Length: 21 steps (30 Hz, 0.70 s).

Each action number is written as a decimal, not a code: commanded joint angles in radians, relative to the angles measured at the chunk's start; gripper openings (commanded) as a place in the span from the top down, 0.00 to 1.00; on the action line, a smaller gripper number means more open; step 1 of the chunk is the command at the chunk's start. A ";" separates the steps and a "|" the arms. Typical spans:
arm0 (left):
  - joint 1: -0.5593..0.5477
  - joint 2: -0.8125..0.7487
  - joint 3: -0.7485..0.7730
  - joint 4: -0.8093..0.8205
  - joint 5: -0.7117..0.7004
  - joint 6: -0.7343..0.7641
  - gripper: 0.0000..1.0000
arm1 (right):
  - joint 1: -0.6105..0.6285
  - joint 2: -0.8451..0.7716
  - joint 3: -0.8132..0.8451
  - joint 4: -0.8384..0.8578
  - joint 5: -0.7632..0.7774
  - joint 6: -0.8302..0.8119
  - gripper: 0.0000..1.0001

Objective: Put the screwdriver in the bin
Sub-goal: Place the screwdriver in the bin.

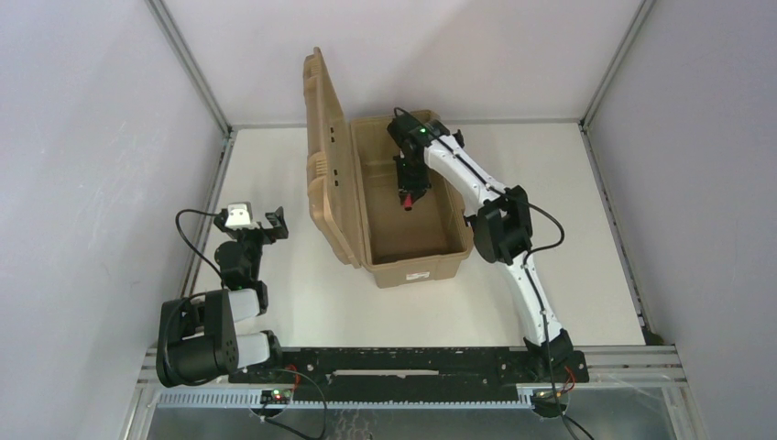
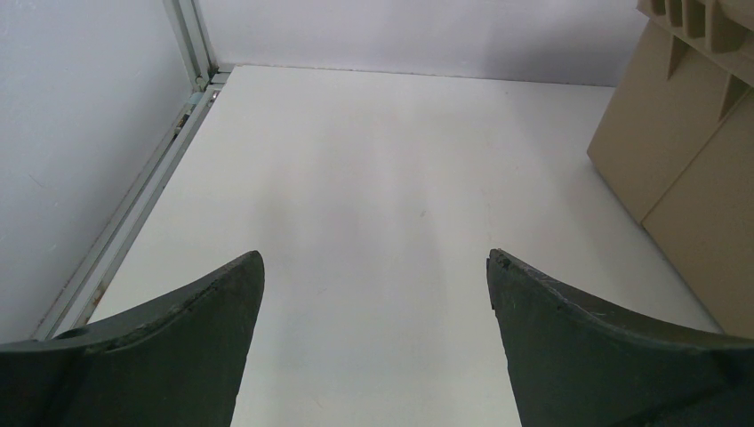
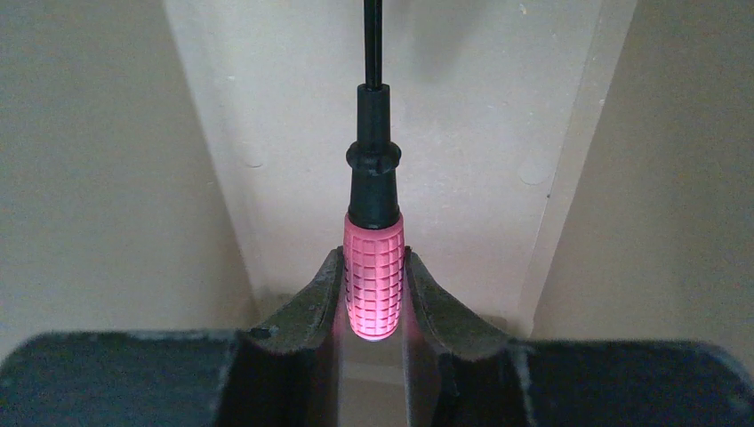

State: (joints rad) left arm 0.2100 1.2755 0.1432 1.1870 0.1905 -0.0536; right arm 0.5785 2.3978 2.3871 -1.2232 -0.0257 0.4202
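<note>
The tan bin stands open at the table's middle, its ribbed lid upright on the left. My right gripper reaches down inside the bin, shut on the screwdriver. In the right wrist view the red gridded handle sits between my right gripper's fingers, and the black collar and thin shaft point away over the bin's floor. My left gripper is open and empty near the table's left edge; in its wrist view it is above bare table.
The bin's outer wall shows at the right of the left wrist view. A metal frame rail runs along the table's left edge, and another rail runs along the right edge. White walls enclose the table.
</note>
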 commanded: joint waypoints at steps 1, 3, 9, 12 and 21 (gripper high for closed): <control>-0.004 -0.008 -0.021 0.022 0.005 -0.002 0.00 | 0.007 0.022 -0.024 0.031 0.026 -0.032 0.92; -0.003 -0.010 -0.021 0.022 0.005 -0.002 0.00 | 0.009 0.044 -0.023 0.031 0.026 -0.029 0.92; -0.003 -0.010 -0.019 0.022 0.004 -0.002 0.00 | 0.014 0.089 -0.025 0.040 0.026 -0.020 0.91; -0.003 -0.010 -0.021 0.021 0.005 -0.002 0.00 | 0.016 0.106 -0.026 0.040 0.026 -0.014 0.91; -0.001 -0.010 -0.020 0.021 0.007 -0.002 0.00 | 0.018 0.139 -0.039 0.060 0.026 0.010 0.85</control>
State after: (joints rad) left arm 0.2100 1.2755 0.1432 1.1870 0.1902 -0.0532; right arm 0.5861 2.5286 2.3531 -1.1828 -0.0082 0.4145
